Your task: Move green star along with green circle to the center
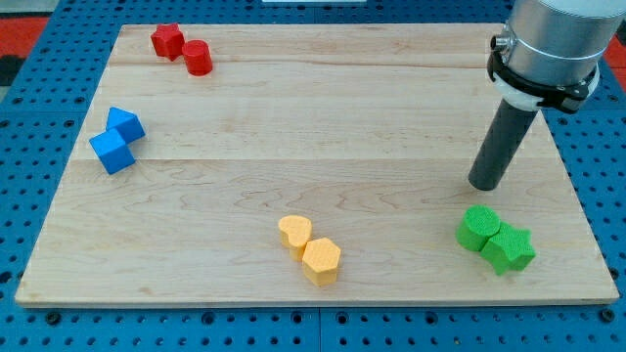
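Observation:
The green circle (478,228) and the green star (509,248) lie touching each other at the board's lower right, the star to the right and a little lower. My tip (484,185) rests on the board just above the green circle, a short gap apart from it. The dark rod rises from there toward the view's top right.
A yellow heart (294,234) and yellow hexagon (321,261) sit at the bottom centre. Two blue blocks (116,140) lie at the left edge. A red star (167,40) and red cylinder (198,58) sit at the top left. The board's right edge (587,220) runs close to the green blocks.

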